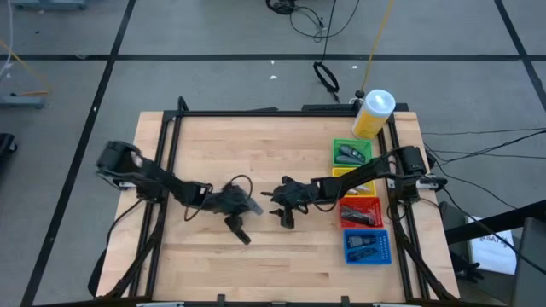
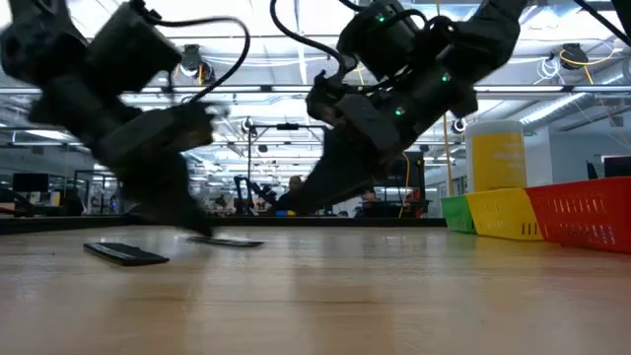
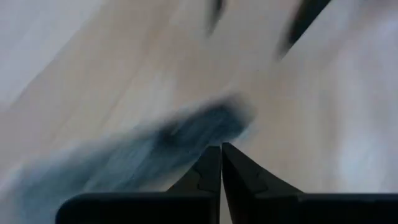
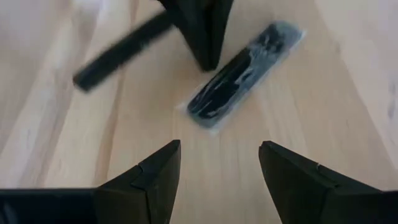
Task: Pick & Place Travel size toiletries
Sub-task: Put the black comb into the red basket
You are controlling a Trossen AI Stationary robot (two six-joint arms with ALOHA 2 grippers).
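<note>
Dark oblong toiletry (image 4: 244, 73) in a clear, glossy plastic wrap lies flat on the pale wood-plank table (image 1: 256, 256) near its middle, btwn the two arms; a second slim black piece (image 1: 238, 230) lies just beside the left arm. Left gripper (image 3: 221, 155) is pressed together, empty, low over the table. Right gripper (image 4: 217, 168) is partly open, facing the wrapped piece w/o touching it.

Both arms are stretched toward the middle of the table. The left arm is reached in from the left side, and the left gripper (image 1: 248, 207) is held low near the centre with its fingers (image 3: 214, 171) pressed fully together. The right arm is extended from the right side; the right gripper (image 1: 275, 198) is kept close opposite, with its fingers (image 4: 155, 177) spread apart.
</note>
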